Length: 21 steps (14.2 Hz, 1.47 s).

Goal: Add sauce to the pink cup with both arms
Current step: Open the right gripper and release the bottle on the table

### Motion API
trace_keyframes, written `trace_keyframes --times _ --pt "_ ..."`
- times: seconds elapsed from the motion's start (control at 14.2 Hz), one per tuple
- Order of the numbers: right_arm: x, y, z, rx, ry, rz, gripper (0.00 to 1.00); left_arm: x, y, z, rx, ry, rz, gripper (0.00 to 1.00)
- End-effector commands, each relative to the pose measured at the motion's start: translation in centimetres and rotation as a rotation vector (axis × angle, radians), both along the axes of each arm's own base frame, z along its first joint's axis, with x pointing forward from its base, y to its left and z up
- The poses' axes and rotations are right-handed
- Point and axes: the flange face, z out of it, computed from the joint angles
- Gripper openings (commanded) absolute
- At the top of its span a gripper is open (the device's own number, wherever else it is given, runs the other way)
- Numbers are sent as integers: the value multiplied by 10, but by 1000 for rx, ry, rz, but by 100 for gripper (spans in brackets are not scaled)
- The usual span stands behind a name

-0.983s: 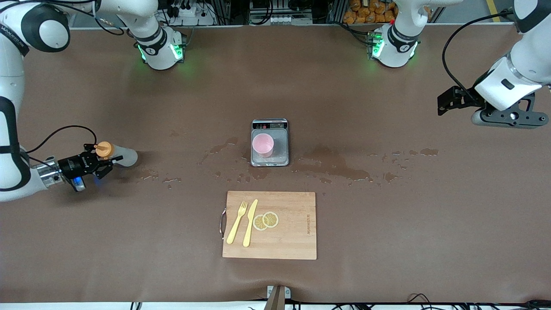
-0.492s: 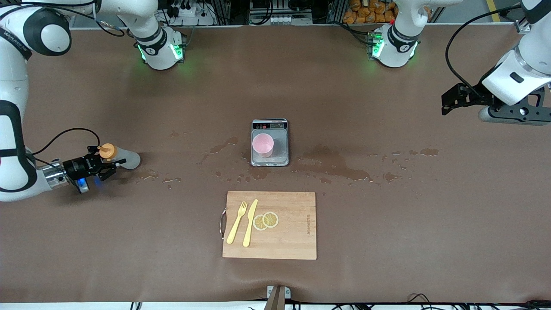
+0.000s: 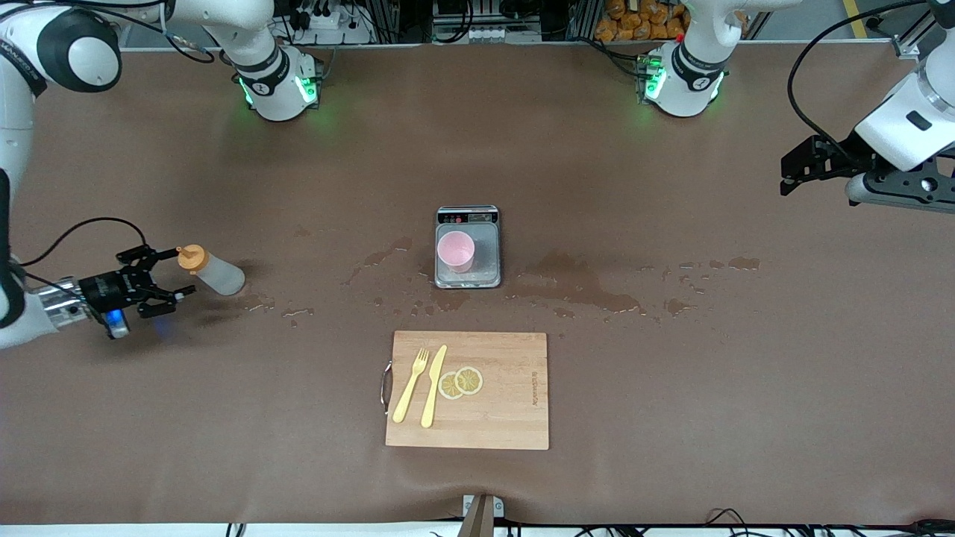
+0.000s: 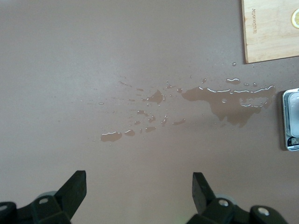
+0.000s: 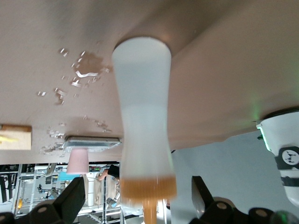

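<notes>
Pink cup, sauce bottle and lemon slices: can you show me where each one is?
Pink cup [image 3: 455, 251]: front view, on its open mouth, standing on the scale.
Sauce bottle [image 3: 217, 274]: front view, on its whitish body.
Lemon slices [image 3: 461, 382]: front view, where the two slices overlap on the cutting board.

Open left tool [image 4: 139, 190] over wet puddles [image 4: 224, 99], cutting board [image 4: 271, 29] and scale [image 4: 291, 119] at the edges.
</notes>
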Motion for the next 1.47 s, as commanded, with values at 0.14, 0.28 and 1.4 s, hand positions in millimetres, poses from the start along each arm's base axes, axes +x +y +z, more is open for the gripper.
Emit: trace_keyframes --times 0.14,0.28,1.4 --pt "16 -2 77 -33 -95 33 100 1 2 14 -6 -15 -16 100" --pt "23 6 100 -50 -136 49 100 -1 -5 19 -7 -24 -17 100" --pt "35 285 315 -432 -544 560 100 -7 -8 18 -4 9 38 100"
